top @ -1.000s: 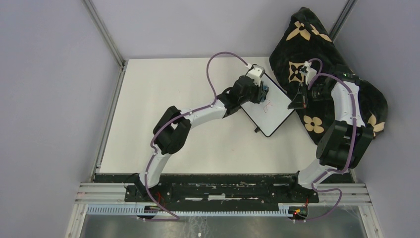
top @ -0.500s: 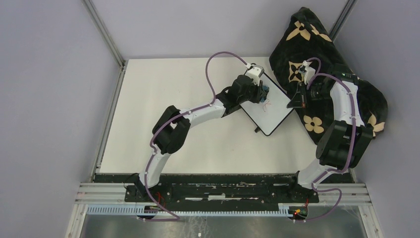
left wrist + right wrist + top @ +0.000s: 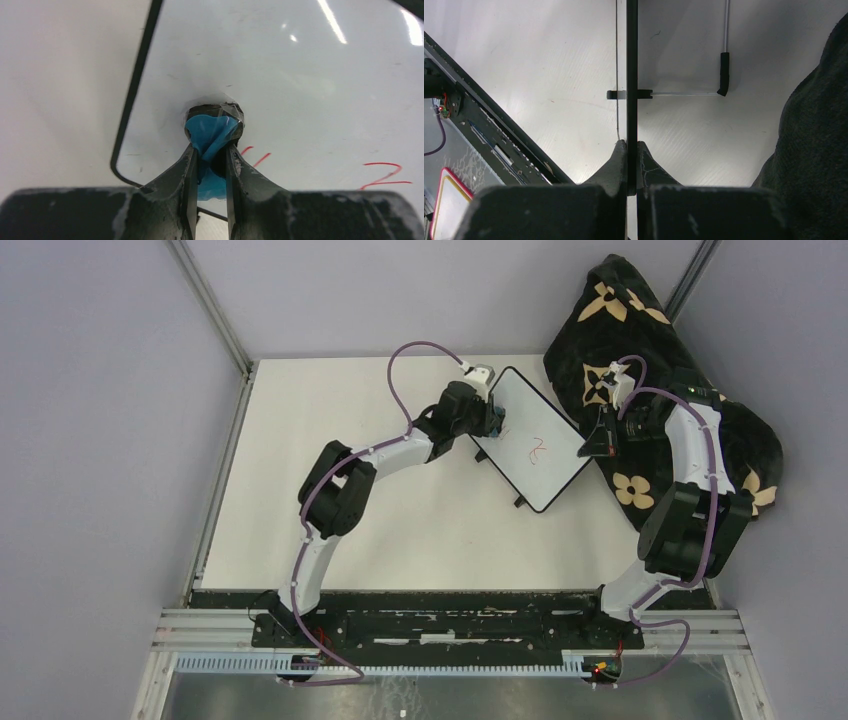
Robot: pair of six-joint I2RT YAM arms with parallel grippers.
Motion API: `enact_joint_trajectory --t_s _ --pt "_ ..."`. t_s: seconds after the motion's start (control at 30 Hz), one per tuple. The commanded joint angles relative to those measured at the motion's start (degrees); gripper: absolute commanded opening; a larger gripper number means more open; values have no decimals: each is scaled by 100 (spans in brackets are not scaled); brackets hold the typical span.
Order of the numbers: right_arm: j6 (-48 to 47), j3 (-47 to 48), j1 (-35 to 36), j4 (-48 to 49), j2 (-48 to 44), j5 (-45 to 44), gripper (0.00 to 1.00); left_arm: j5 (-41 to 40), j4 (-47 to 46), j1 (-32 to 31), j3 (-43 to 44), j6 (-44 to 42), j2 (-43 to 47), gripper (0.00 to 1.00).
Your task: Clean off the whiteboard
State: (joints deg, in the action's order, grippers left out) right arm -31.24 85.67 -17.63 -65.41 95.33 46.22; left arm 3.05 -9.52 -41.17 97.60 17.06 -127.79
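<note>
Black flowered blanket [image 3: 590, 340] heaped on table [image 3: 330, 410], far right

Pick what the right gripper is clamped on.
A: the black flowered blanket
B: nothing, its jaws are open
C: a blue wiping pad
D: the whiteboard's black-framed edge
D: in the right wrist view the right gripper pinches the thin black edge of the whiteboard, with the blanket off to one side. The blue pad sits in the left gripper.

Whiteboard [image 3: 300, 75] runs past the top and right edges — red scribble's [image 3: 382, 164] lower strokes hidden.
</note>
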Motion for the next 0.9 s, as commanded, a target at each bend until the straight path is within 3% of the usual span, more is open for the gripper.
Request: enact_joint_trajectory --t_s 0.0,0.27,0.87 --pt "-303 114 58 -244 -93 105 0 -333 231 223 -95 -60 -302 3" --pt "-315 115 59 -253 -76 116 1 -155 161 175 -152 79 -254 3" --pt "-329 126 64 -288 -80 135 0 -131 -364 -953 -471 295 389 3"
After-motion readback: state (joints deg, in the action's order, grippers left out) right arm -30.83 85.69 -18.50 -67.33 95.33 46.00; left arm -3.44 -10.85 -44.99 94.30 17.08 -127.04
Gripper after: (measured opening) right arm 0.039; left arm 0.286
